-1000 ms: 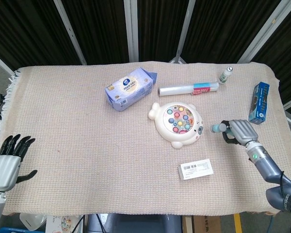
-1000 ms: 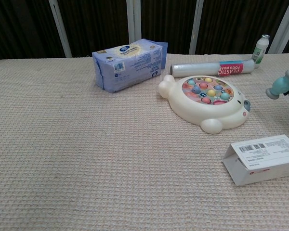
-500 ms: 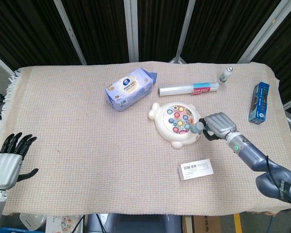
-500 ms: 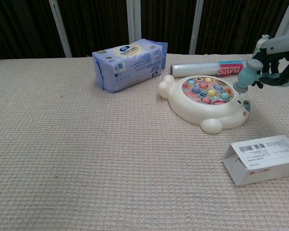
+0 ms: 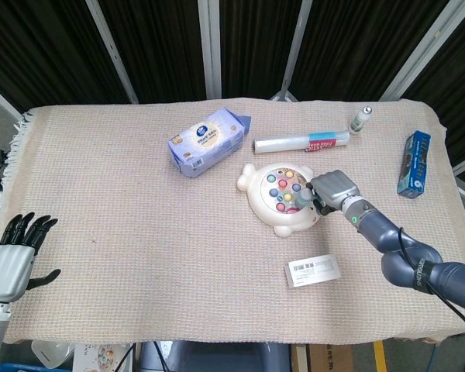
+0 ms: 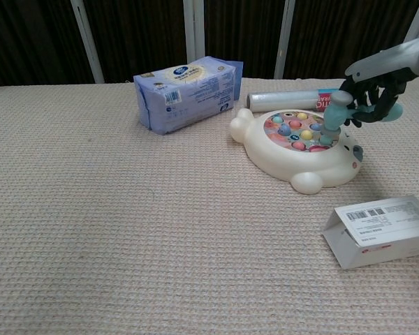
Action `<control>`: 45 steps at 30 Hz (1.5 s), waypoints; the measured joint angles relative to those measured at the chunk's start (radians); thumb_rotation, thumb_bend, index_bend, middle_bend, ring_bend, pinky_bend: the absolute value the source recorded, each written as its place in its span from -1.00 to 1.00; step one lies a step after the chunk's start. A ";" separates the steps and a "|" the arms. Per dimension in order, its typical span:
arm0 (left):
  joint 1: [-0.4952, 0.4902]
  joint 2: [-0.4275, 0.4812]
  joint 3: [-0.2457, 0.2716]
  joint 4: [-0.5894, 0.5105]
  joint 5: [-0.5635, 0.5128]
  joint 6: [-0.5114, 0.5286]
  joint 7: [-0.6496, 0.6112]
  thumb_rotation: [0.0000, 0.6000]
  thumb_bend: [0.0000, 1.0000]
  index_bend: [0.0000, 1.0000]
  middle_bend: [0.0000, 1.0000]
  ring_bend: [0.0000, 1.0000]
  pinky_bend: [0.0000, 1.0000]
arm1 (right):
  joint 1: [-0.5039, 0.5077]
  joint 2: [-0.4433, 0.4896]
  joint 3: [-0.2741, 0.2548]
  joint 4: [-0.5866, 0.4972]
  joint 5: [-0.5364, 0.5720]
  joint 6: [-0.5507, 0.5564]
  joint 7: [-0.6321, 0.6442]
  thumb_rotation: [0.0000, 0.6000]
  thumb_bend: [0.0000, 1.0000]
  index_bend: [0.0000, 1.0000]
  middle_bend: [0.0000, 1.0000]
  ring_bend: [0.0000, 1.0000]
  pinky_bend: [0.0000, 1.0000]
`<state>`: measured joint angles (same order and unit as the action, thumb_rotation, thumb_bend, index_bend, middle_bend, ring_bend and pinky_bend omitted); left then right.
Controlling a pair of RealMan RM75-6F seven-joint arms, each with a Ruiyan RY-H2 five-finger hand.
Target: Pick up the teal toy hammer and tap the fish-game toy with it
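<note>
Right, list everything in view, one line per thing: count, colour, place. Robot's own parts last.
fish-game toy: one, cream with coloured round pieces, centre of the cloth
teal toy hammer: one, teal, head down on the toy's right side
tissue pack: one, lavender, behind-left of the toy
plastic wrap roll: one, clear with a pink label, behind the toy
small bottle: one, pale with a green label, far right end of the roll
blue box: one, blue, right edge
white carton: one, white with a barcode, near edge
table cloth: one, beige woven, covering the table
right hand: grey, grips the hammer
left hand: black fingers spread, near-left corner, holding nothing
</note>
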<state>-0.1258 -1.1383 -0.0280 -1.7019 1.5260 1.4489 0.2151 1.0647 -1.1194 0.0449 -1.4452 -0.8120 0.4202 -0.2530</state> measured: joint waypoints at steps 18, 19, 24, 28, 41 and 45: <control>0.000 -0.007 0.000 0.005 -0.014 -0.001 -0.003 1.00 -0.79 -0.73 -0.80 -1.00 -1.00 | 0.128 -0.046 -0.157 0.014 0.230 0.060 -0.102 1.00 0.59 0.85 0.56 0.15 0.03; -0.001 -0.009 -0.001 0.006 -0.014 -0.003 -0.004 1.00 -0.79 -0.73 -0.80 -1.00 -1.00 | 0.131 -0.038 -0.155 0.004 0.231 0.064 -0.101 1.00 0.59 0.85 0.56 0.15 0.03; -0.005 -0.012 0.000 0.010 -0.012 -0.008 -0.008 1.00 -0.79 -0.73 -0.80 -1.00 -1.00 | 0.157 -0.006 -0.149 -0.042 0.244 0.078 -0.097 1.00 0.59 0.85 0.56 0.15 0.03; -0.006 -0.013 0.002 0.014 -0.013 -0.010 -0.013 1.00 -0.79 -0.73 -0.80 -1.00 -1.00 | 0.186 -0.010 -0.154 -0.044 0.271 0.075 -0.106 1.00 0.59 0.85 0.56 0.15 0.03; -0.006 -0.016 0.003 0.025 -0.028 -0.020 -0.022 1.00 -0.79 -0.73 -0.80 -1.00 -1.00 | 0.282 -0.087 -0.220 0.017 0.398 0.061 -0.154 1.00 0.59 0.85 0.56 0.15 0.03; -0.008 -0.017 0.004 0.025 -0.028 -0.023 -0.021 1.00 -0.80 -0.73 -0.80 -1.00 -1.00 | 0.302 -0.113 -0.246 0.041 0.435 0.060 -0.164 1.00 0.59 0.85 0.56 0.15 0.03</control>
<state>-0.1336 -1.1554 -0.0240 -1.6765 1.4976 1.4259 0.1940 1.3663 -1.2323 -0.2014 -1.4047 -0.3770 0.4797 -0.4172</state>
